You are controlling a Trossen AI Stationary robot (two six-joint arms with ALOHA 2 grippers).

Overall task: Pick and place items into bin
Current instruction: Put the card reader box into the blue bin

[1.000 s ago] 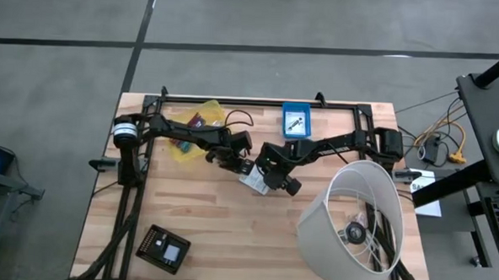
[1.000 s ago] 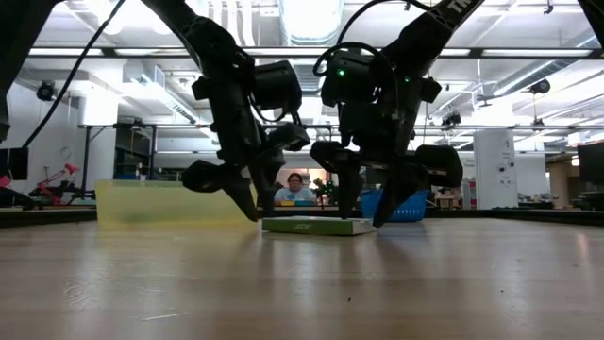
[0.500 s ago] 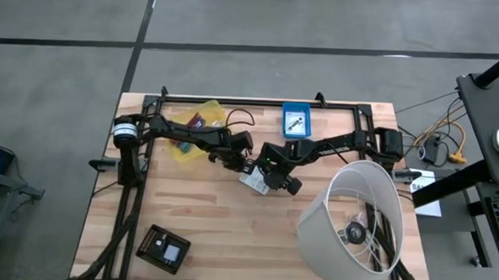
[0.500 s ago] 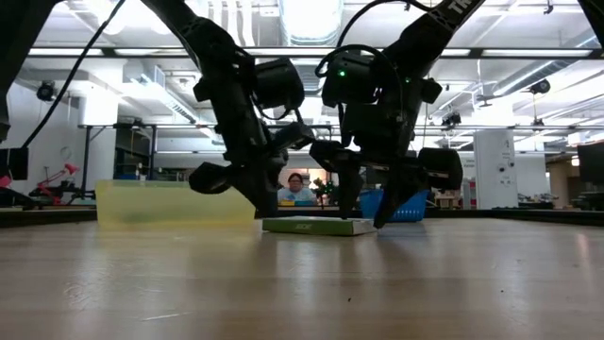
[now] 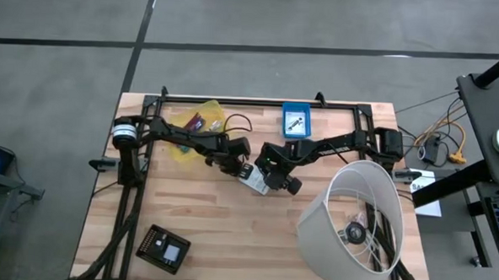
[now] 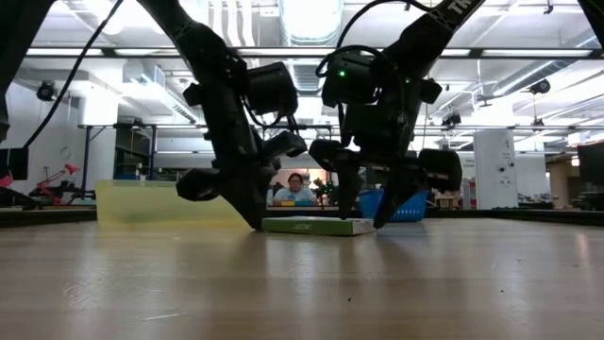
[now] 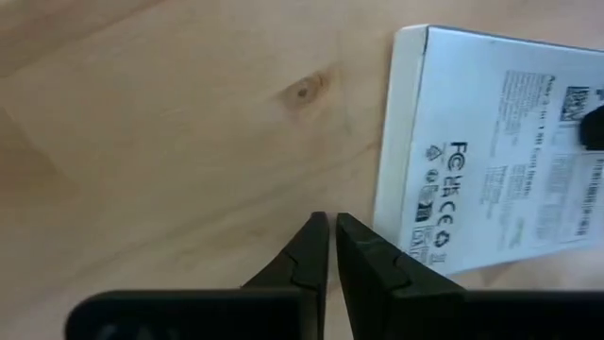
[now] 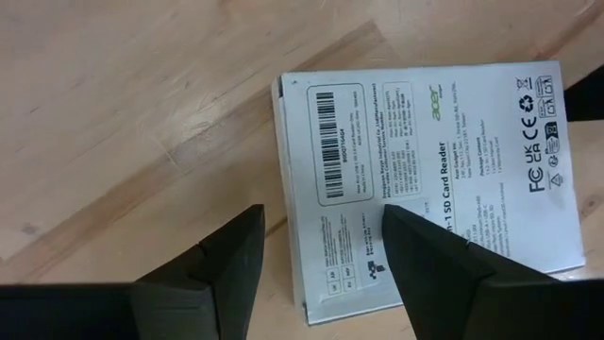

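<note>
Counter (image 5: pixel 229 232): wood, bare along its near edge. White packet (image 5: pixel 252 177): flat, mid-counter. Right end effector (image 8: pixel 321 260): fingers apart, poised over the packet. Left end effector (image 7: pixel 331 247): fingers together, tips down just beside the packet's edge.

Bright ceiling lights (image 6: pixel 307 14) backlight the low view, turning both arms into dark silhouettes. The near surface (image 6: pixel 302 293) blurs softly and carries a pale sheen.
</note>
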